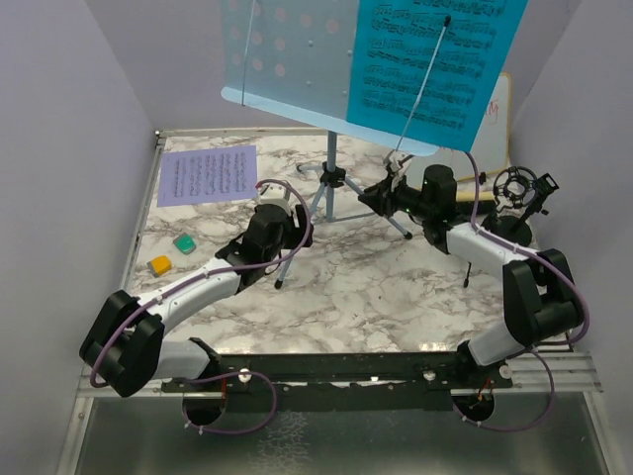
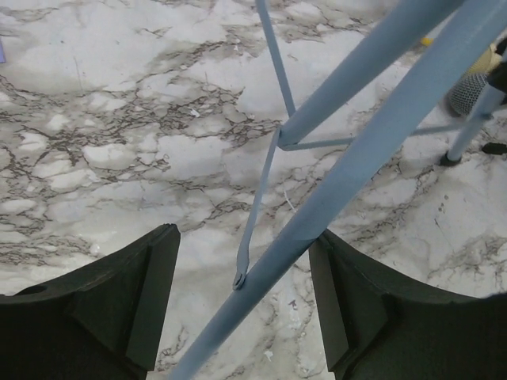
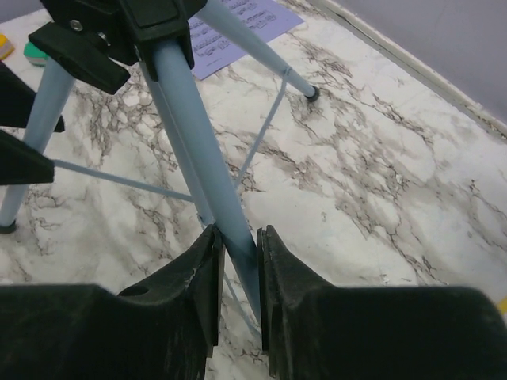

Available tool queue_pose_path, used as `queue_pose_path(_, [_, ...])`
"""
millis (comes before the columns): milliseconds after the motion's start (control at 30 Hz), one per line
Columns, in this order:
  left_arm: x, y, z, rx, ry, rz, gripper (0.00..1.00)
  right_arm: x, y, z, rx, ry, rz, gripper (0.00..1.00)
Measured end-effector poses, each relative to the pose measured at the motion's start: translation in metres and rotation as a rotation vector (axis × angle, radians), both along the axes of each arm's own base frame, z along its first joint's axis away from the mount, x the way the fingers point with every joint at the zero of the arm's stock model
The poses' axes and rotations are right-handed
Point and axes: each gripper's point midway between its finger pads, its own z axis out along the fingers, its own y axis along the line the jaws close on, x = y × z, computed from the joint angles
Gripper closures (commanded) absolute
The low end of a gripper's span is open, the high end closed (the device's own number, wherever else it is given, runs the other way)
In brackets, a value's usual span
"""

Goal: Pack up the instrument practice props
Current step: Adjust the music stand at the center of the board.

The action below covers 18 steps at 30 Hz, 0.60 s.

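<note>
Right hand (image 3: 236,237) is seen closed narrowly on one leg of the light-blue perforated music rack (image 1: 287,59), with both black fingers (image 3: 198,269) pressed against the tube low in the right wrist view. Left hand (image 2: 242,233) is held wide, its jaws well apart. Another light-blue leg is passed between them, nearer the finger at lower right of the left wrist view; whether it is touched cannot be told. The rack is stood upright on its tripod at upper centre of the top view, on the white marble-patterned tabletop (image 1: 346,287). A cyan sheet of printed notes (image 1: 435,69) is rested on the right half of the rack's panel. A lavender printed music sheet (image 1: 208,174) is laid flat at upper left of the tabletop. A black studio microphone in a ring mount (image 1: 516,188) is seen at right centre, beyond the right arm. A small green block (image 1: 184,242) and a small orange block (image 1: 159,265) are laid at left, near the left arm.
</note>
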Motion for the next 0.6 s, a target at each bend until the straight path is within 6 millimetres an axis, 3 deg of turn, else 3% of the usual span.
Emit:
queue_pose_path(233, [0.018,0.017,0.000,0.011,0.004,0.071,0.29,-0.017,0.001,0.000,0.046,0.035,0.001,0.87])
queue_pose_path(600, [0.029,0.037,-0.001,-0.002,0.014,0.143,0.27,-0.023,0.016,0.002,0.110,0.067,-0.040,0.85])
